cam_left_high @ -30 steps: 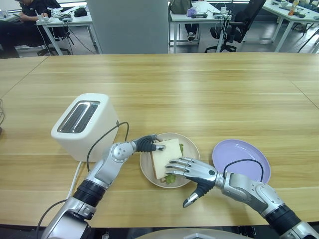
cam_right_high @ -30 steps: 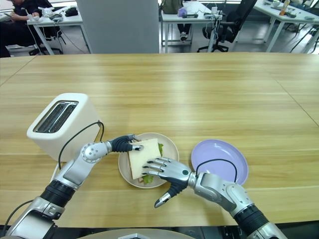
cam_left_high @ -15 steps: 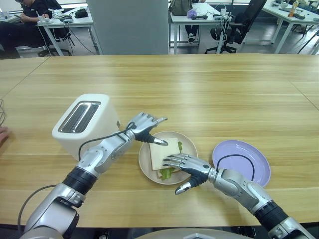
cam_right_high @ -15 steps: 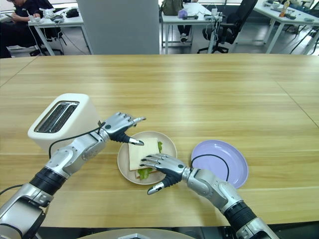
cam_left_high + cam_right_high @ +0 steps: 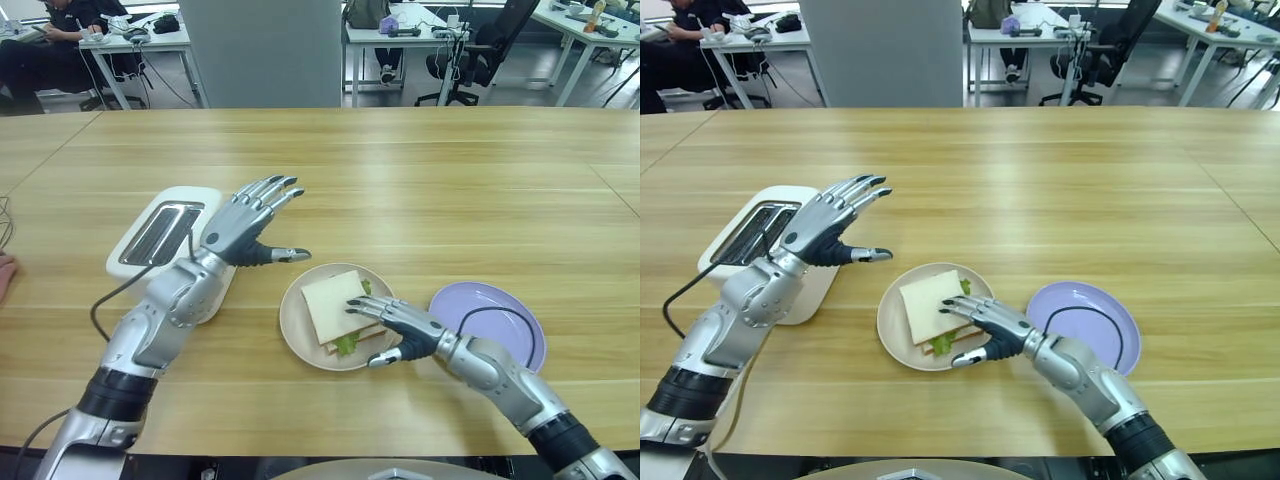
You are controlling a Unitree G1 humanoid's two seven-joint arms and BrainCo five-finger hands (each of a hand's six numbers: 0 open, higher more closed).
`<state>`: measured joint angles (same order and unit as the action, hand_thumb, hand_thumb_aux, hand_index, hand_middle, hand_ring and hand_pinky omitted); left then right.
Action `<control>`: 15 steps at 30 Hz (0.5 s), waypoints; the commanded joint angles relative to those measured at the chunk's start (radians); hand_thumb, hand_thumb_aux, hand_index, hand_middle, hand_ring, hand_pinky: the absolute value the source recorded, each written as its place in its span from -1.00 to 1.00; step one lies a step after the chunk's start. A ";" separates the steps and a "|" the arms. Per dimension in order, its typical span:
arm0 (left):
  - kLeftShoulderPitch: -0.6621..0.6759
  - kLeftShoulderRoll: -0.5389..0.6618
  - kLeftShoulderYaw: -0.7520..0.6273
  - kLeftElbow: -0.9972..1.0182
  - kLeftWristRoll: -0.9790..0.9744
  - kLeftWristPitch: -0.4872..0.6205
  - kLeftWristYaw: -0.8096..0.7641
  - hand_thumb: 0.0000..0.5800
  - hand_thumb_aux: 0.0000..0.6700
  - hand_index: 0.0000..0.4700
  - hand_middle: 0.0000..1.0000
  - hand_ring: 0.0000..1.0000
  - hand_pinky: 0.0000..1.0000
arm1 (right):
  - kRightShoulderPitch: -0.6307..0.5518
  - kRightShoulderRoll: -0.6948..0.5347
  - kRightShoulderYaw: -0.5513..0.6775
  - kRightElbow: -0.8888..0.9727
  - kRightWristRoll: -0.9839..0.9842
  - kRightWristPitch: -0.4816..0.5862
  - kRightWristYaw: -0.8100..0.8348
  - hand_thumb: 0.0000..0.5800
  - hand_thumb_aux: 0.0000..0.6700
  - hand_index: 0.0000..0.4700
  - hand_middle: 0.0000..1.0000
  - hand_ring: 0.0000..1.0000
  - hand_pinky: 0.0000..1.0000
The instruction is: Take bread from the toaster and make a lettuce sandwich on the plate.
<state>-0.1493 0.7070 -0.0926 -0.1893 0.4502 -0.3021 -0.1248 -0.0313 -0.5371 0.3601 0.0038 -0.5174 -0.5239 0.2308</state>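
Right robot hand [image 5: 402, 327] hovers over the sandwich [image 5: 328, 303], holding nothing; it looks soft, light and squashy, so hold it gently by the bread sides.

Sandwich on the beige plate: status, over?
Left hand open, raised by white toaster. Right hand open, fingertips above white-bread lettuce sandwich on round beige plate. Purple plate apart.
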 commanded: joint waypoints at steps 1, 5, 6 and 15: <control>0.114 0.061 -0.005 -0.098 -0.198 -0.034 -0.199 1.00 1.00 0.96 1.00 1.00 1.00 | 0.067 -0.036 -0.014 -0.113 0.175 0.012 0.115 1.00 1.00 0.96 1.00 1.00 1.00; 0.231 0.126 -0.044 -0.159 -0.366 -0.018 -0.399 1.00 1.00 0.96 1.00 1.00 1.00 | 0.146 -0.087 0.028 -0.196 0.304 0.053 0.261 1.00 1.00 0.96 1.00 1.00 1.00; 0.270 0.151 -0.069 -0.175 -0.397 -0.008 -0.460 1.00 1.00 0.96 1.00 1.00 1.00 | 0.165 -0.103 0.046 -0.212 0.332 0.065 0.303 1.00 1.00 0.96 1.00 1.00 1.00; 0.442 0.237 -0.253 -0.164 -0.246 0.160 -0.675 1.00 1.00 0.96 1.00 1.00 1.00 | 0.209 -0.135 0.137 -0.220 0.338 0.124 0.469 1.00 1.00 0.96 1.00 1.00 1.00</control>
<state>0.3000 0.9424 -0.3239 -0.3837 0.1312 -0.1776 -0.7875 0.1824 -0.6721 0.4901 -0.2163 -0.1640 -0.4196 0.6797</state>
